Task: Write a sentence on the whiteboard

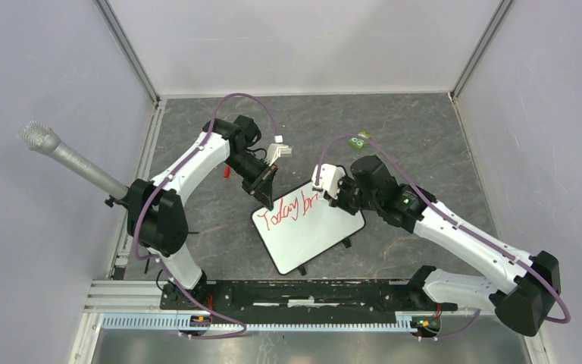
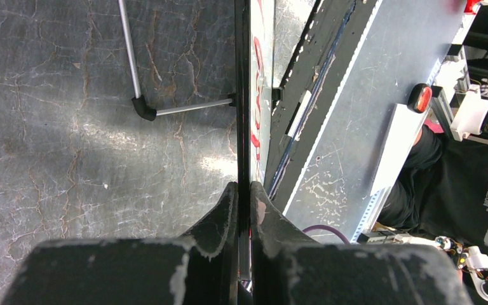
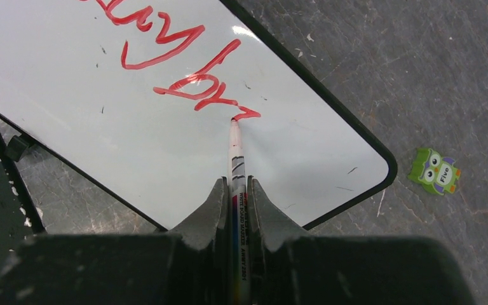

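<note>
The whiteboard (image 1: pixel 316 233) lies slanted on the grey table between my arms. The sentence (image 1: pixel 291 209) in red reads "Today br" along its far edge; its end shows in the right wrist view (image 3: pixel 190 82). My left gripper (image 1: pixel 266 191) is shut on the board's far left rim, which is seen edge-on in the left wrist view (image 2: pixel 244 95) between the fingers (image 2: pixel 225 210). My right gripper (image 1: pixel 335 194) is shut on a red-and-white marker pen (image 3: pixel 235 152). The pen's tip touches the board (image 3: pixel 133 146) at the end of the "r".
A green owl-shaped piece (image 1: pixel 360 141) lies on the table beyond the board and shows at the right in the right wrist view (image 3: pixel 435 171). A small red piece (image 1: pixel 226 173) lies left of the left gripper. A grey rod (image 1: pixel 72 158) juts in from the left wall. A black rail (image 1: pixel 295 292) runs along the near edge.
</note>
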Available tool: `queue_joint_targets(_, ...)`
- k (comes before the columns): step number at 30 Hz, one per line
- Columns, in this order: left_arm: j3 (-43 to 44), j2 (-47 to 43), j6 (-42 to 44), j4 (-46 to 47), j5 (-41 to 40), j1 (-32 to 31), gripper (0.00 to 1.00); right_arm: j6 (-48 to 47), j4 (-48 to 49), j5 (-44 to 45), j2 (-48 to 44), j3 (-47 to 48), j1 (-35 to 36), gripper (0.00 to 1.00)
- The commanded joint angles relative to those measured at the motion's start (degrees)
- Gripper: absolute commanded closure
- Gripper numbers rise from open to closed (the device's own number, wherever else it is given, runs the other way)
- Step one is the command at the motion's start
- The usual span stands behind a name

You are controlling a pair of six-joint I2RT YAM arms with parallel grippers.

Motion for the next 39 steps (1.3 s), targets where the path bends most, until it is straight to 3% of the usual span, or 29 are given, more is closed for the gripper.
queue_joint_targets(1,0.24,0.53,2.01,1.13,0.77,-0.33,0.98,-0.66,-0.9,-1.29,-0.82,-1.46,0.61,1.0)
queue_joint_targets(20,0.34,0.11,2.02,1.17,1.06,-0.31,0.98,-1.02,-2.51,1.4,0.54,7.7,0.66,1.0)
queue_joint_targets(39,0.06,0.11,2.15,1.24,0.84,-0.34,0.98,-2.16,-0.38,4.27,3.2,5.37,0.65,1.0)
